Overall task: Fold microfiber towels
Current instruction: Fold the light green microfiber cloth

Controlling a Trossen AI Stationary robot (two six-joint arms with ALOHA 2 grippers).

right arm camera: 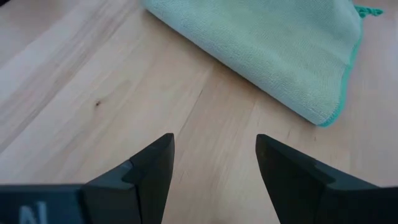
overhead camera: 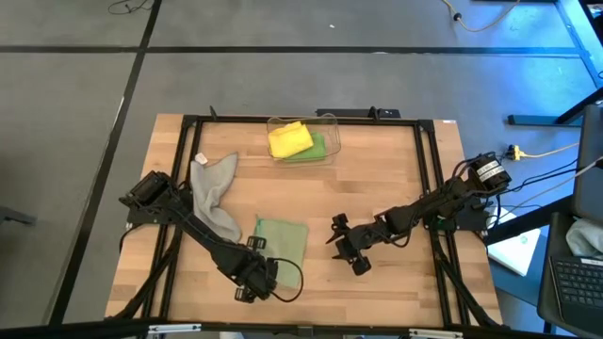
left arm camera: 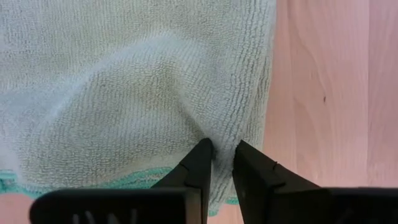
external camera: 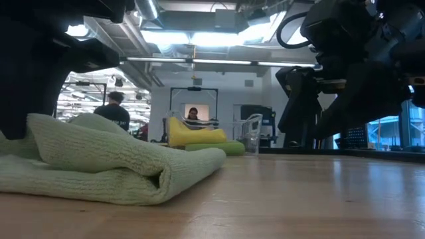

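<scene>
On the wooden table (overhead camera: 396, 188) we see the pale sage green towel (overhead camera: 282, 239) lying folded near the front edge, between the two arms. The left gripper (left arm camera: 222, 163) sits at the towel's front edge, its fingers (left arm camera: 198, 163) drawn close together with a thin pinch of the cloth between their tips — a small ridge of fabric rises just ahead of them. The right gripper (right arm camera: 214, 158) hovers over bare wood just beside the towel, its jaws spread wide and holding nothing. The grey towel (overhead camera: 215, 193) lies crumpled toward the left side of the table, partly draped against the left arm. At the back, the clear plastic bin (overhead camera: 331, 121) holds the yellow towel (overhead camera: 288, 138) resting on the bright green towel (overhead camera: 317, 148). From table height we look past the sage fold — two people (external camera: 114, 111) show in the room beyond.
</scene>
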